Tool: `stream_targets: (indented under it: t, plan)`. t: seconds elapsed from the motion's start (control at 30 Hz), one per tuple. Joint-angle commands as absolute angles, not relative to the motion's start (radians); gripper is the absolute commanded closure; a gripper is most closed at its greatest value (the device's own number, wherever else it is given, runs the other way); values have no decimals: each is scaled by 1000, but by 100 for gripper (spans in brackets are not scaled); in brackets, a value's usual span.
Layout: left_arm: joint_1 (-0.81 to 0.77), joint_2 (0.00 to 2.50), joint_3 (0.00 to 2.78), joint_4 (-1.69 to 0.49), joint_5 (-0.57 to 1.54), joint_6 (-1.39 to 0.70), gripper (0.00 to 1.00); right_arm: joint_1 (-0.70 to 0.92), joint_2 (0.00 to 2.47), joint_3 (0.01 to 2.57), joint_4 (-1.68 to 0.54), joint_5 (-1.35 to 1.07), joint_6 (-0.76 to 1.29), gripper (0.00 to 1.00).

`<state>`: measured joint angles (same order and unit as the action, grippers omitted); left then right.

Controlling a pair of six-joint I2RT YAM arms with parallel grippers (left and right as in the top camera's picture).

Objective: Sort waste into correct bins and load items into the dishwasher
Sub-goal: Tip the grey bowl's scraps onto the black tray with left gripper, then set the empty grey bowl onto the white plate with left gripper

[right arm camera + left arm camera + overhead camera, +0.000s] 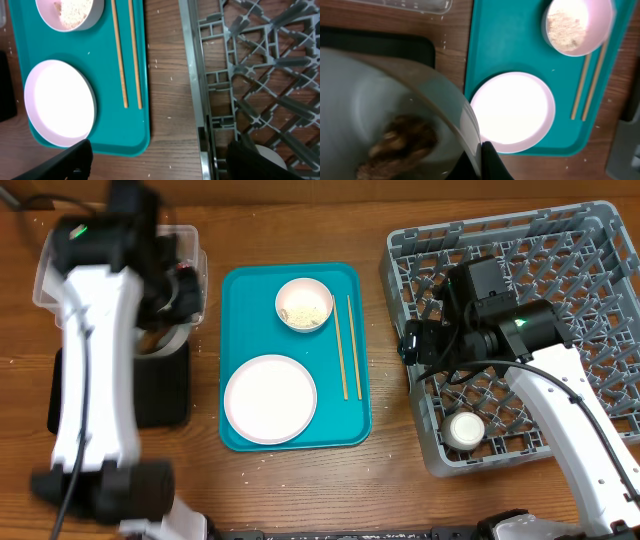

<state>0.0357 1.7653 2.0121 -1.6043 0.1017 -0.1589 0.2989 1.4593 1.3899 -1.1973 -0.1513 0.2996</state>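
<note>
My left gripper [480,156] pinching the rim of a pale round bowl [375,95], brown food scraps [400,144] inside, my right gripper [160,161] spread wide, grey plastic lattice dish rack [250,75] under its right finger

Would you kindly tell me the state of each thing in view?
Left pincer: shut on held bowl.
Held bowl: brown scraps inside.
Right pincer: open, empty.
Other bowl: upright on tray, grains inside.
Plate: empty.
Chopsticks: flat on tray.
Cup: in rack.

Even, bright light; the plate [512,111] glares overexposed, and the near bowl [380,125] is blurred.
</note>
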Motion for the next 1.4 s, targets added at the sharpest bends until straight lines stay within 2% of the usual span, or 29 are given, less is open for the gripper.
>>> stream_targets:
  t: [0.0, 0.17, 0.3, 0.5, 0.63, 0.87, 1.23, 1.37]
  plan:
    - [110, 1633, 1801, -1522, 356, 6, 96, 297, 1431, 1408, -1195, -148, 284, 13]
    - [272, 1610, 1536, -1364, 736, 172, 96, 297, 1431, 1408, -1199, -148, 283, 13]
    - [491, 1650, 1365, -1292, 1071, 295, 96, 297, 1431, 1407, -1214, -148, 283, 13]
    - [695, 1756, 1284, -1293, 1310, 382, 96, 297, 1431, 1407, -1218, -147, 283, 13]
    - [747, 1857, 1256, -1306, 1490, 389, 96, 297, 1431, 1407, -1219, -148, 283, 13]
    - [754, 1995, 1248, -1355, 1582, 335, 96, 297, 1431, 1407, -1233, -147, 283, 13]
    - [755, 1985, 1324, -1420, 1581, 337, 96, 297, 1431, 1407, -1240, -147, 279, 13]
    - [732, 1961, 1392, -1501, 1504, 457, 96, 297, 1431, 1407, -1239, -147, 279, 13]
